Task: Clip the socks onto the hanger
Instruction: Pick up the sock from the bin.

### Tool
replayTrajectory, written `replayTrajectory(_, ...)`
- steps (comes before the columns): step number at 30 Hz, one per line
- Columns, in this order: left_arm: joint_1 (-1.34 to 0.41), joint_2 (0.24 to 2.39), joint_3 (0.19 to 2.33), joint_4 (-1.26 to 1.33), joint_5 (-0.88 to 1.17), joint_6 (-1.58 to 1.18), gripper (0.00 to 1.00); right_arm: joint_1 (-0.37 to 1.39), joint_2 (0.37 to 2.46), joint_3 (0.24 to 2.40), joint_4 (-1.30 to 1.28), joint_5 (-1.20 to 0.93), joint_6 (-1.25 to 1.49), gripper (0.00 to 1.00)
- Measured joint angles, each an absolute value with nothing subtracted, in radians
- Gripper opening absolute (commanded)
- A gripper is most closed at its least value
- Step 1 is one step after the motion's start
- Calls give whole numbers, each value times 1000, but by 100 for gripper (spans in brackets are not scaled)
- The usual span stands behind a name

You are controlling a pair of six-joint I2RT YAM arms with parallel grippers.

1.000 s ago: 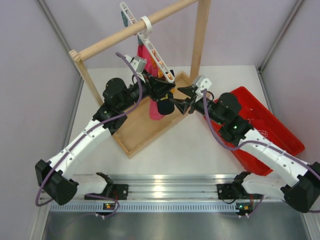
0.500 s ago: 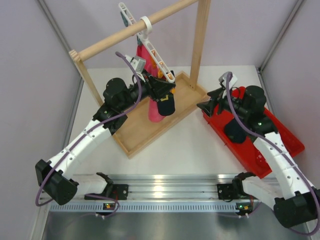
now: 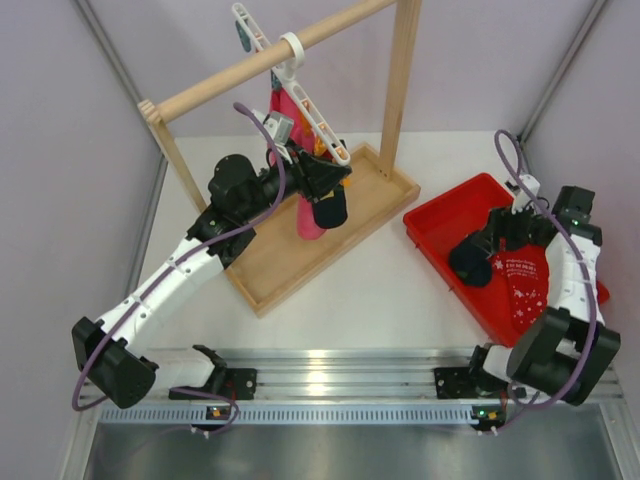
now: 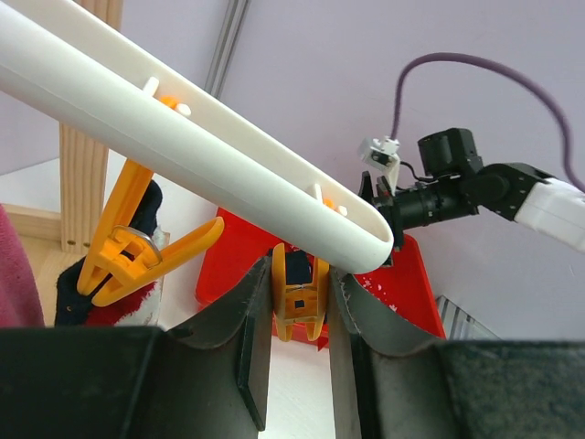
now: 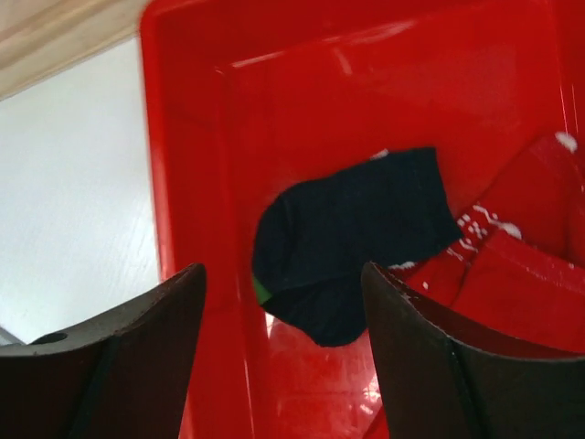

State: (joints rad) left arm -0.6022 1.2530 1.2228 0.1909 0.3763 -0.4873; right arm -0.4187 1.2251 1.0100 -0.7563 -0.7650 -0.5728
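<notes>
The white hanger hangs by its ring hook on the wooden rail; its bar crosses the left wrist view. My left gripper is shut on a yellow clip at the bar's end, a finger on each side. A dark navy sock hangs from the next clip along the bar. A second navy sock lies in the red bin. My right gripper is open and empty above that sock, its jaws wide apart.
A long pink cloth hangs from the hanger beside the clipped sock. An orange clip sits further along the bar. The wooden rail frame stands on a wooden tray base. Red patterned socks lie in the bin.
My right arm has swung away from the hanger, rightward to the red bin, and now hovers open over the sock there. My left gripper has stayed on the clip.
</notes>
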Motion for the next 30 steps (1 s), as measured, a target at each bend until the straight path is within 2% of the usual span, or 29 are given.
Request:
replayTrajectory(6,-602,1253,1223,189,375,-484,0,-480,1331,963,-611,-675,-417,56)
replayTrajectory(14,-602,1253,1223,180,368,-469,0,-503,1438,935,-432,-558,-180,54)
replayTrajectory(21,-602,1253,1223,179,366,-468,0,-509,1584,937,-357,-544,-123,44)
replayTrajectory(30,-602,1253,1223,176,364,-452,0,-509,1676,937,-321,-560,-84,42)
